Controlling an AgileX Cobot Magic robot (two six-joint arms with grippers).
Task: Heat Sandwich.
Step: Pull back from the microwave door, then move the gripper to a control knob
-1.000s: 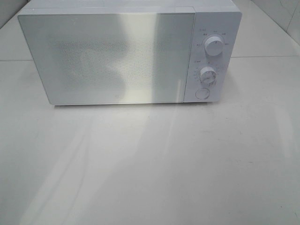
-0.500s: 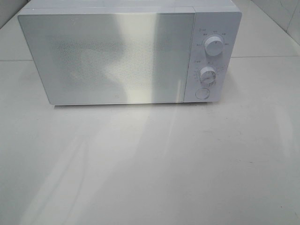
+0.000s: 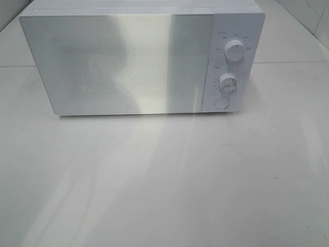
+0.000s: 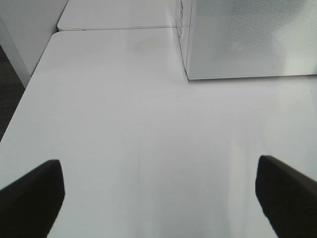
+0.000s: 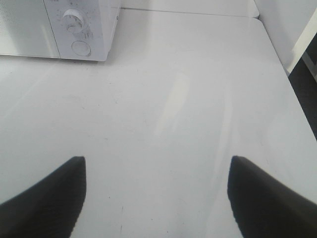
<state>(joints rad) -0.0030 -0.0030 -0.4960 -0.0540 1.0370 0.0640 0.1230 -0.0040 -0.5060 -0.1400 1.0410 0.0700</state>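
Note:
A white microwave [image 3: 133, 62] stands at the back of the white table [image 3: 164, 180] with its door shut; two knobs [image 3: 234, 51] and a round button [image 3: 221, 102] sit on its right panel. The sandwich is out of view. Neither arm shows in the exterior high view. My left gripper [image 4: 158, 198] is open over bare table, with the microwave's lower left corner [image 4: 247, 39] ahead of it. My right gripper [image 5: 156, 198] is open over bare table too, and the microwave's control panel [image 5: 81, 29] lies ahead of it. Nothing is between either pair of fingers.
The table's left edge [image 4: 29, 84] drops to a dark floor, and a second tabletop [image 4: 114, 17] joins behind it. The table's right edge [image 5: 292, 89] shows in the right wrist view.

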